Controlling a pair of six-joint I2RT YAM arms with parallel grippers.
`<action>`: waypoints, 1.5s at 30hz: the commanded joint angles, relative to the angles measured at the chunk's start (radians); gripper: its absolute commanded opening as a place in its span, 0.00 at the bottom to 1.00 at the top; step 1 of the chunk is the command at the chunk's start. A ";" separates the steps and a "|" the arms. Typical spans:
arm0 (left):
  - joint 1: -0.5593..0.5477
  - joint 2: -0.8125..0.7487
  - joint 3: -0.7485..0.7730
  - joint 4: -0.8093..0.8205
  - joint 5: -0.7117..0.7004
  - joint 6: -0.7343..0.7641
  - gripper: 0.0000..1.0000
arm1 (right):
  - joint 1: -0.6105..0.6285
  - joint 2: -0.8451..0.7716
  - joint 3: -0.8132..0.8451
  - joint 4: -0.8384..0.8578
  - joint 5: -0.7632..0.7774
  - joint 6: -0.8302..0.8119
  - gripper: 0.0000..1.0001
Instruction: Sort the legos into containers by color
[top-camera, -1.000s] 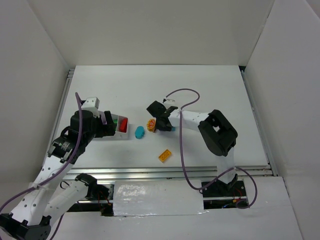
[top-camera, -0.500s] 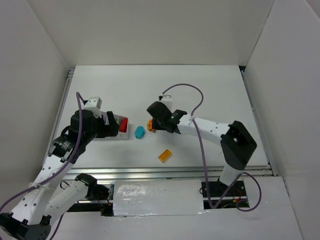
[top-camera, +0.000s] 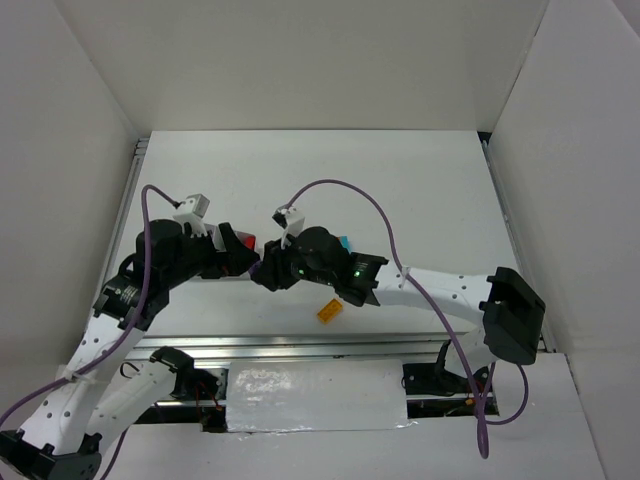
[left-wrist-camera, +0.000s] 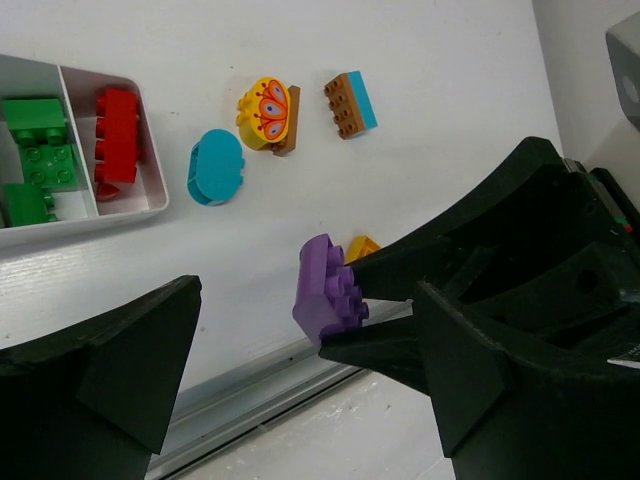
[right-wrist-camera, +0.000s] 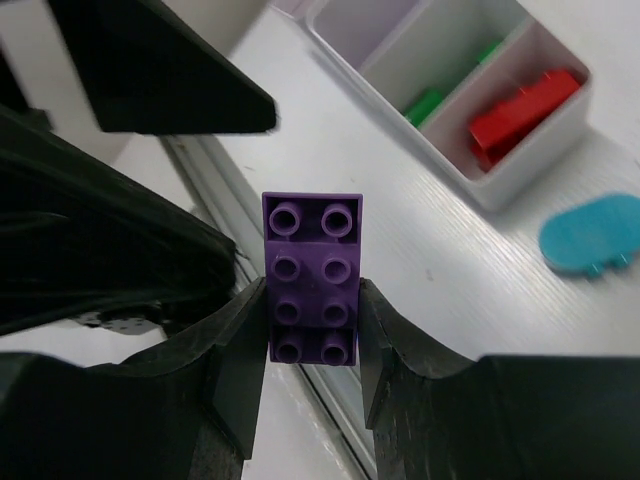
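Left wrist view, read left to right. At 10 o'clock: white tray (left-wrist-camera: 150, 200), with a red brick (left-wrist-camera: 115, 135) in the end compartment and green bricks (left-wrist-camera: 35, 150) in the next one in. Just off the tray's end at 3 o'clock, flat on the table (left-wrist-camera: 450, 60): teal oval (left-wrist-camera: 215, 167). Beside it, at its 1 o'clock: yellow oval (left-wrist-camera: 265, 112) (butterfly print on top). Slightly apart to the right: brown-and-teal brick (left-wrist-camera: 350, 103).

Left gripper (top-camera: 245, 262): spread as wide as possible, nothing gripped. In the gap between its fingers (left-wrist-camera: 130, 350), touching neither and nearer the right-hand one: purple brick (left-wrist-camera: 328, 298). Just behind that brick, mostly hidden: orange brick (left-wrist-camera: 362, 245).

Right gripper (right-wrist-camera: 311, 295): clamped on the purple brick, one finger against each long side, studs toward the wrist camera. Far half of the brick clear of the fingertips, toward 12 o'clock. From this wrist, tray at 1 o'clock, well apart from the brick.
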 joint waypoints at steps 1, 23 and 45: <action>-0.004 -0.033 0.031 0.011 0.056 -0.012 1.00 | -0.003 -0.046 -0.029 0.192 -0.131 -0.035 0.00; -0.004 -0.014 0.008 0.120 0.229 -0.055 0.00 | 0.000 -0.070 -0.077 0.361 -0.070 -0.003 0.00; -0.001 0.519 0.412 -0.185 -0.835 0.260 0.00 | -0.051 -0.379 -0.258 0.114 0.119 -0.060 1.00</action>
